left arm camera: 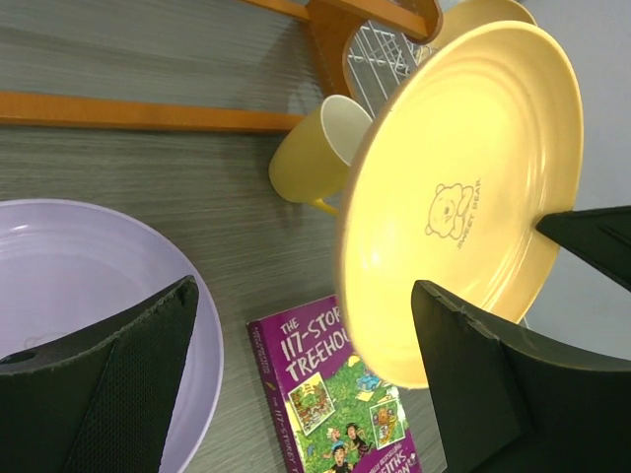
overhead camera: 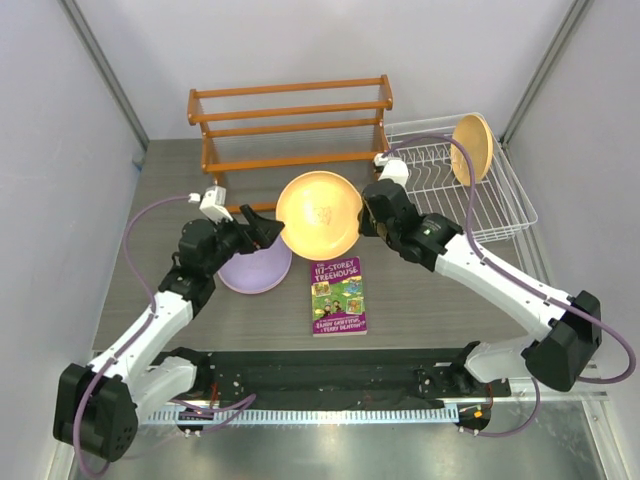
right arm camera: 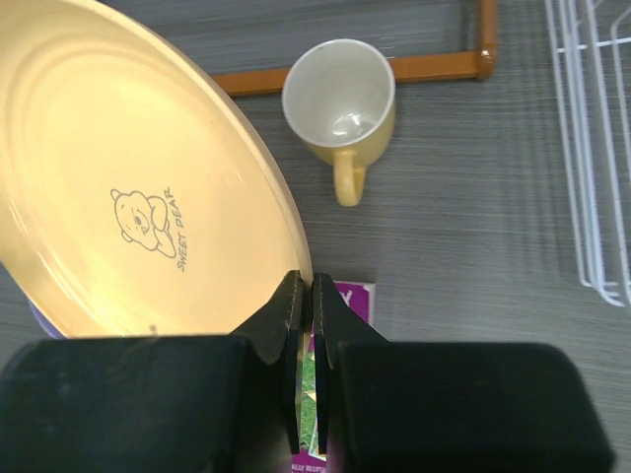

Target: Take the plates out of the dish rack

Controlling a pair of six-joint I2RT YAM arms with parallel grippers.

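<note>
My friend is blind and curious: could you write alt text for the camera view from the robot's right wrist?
The robot's right hand pinches the rim of a yellow plate printed with a small bear, holding it over a grey table. Beyond are a yellow mug and, at the right edge, a white wire dish rack.

mug (left arm camera: 306, 153): yellow plate (left arm camera: 463, 187) is hiding its right side
book (left arm camera: 330, 394): running off bottom edge
lilac plate (left arm camera: 89, 256): running off left edge
</note>
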